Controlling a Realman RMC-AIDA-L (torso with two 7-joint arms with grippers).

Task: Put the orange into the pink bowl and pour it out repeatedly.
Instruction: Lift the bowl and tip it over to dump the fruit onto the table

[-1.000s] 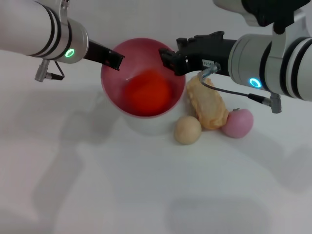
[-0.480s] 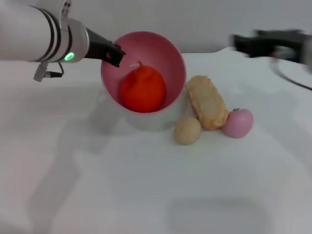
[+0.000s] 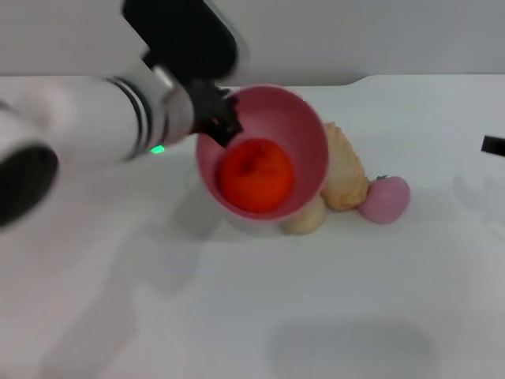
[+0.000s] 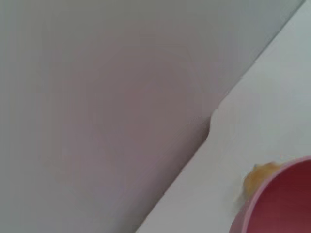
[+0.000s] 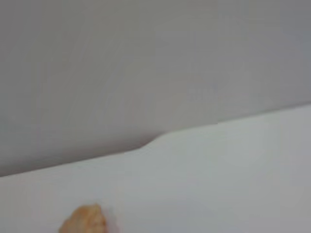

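Observation:
The pink bowl (image 3: 306,130) hangs lifted above the white table, tipped with its mouth facing the head camera. Inside it, against the lower wall, lies the bright orange (image 3: 256,175). My left gripper (image 3: 221,120) is shut on the bowl's upper left rim, with the arm reaching in from the left. A piece of the bowl's rim (image 4: 284,196) also shows in the left wrist view. Of my right gripper only a dark sliver (image 3: 494,144) shows at the right edge, far from the bowl.
A tan bread-like toy (image 3: 349,178) (image 5: 85,221), a beige ball (image 3: 306,222) partly hidden behind the bowl, and a pink round fruit (image 3: 386,198) lie just right of the bowl. The table's far edge meets a grey wall.
My left arm has shifted the bowl right and tipped it more. The orange stays inside. My right arm has drawn back to the right edge.

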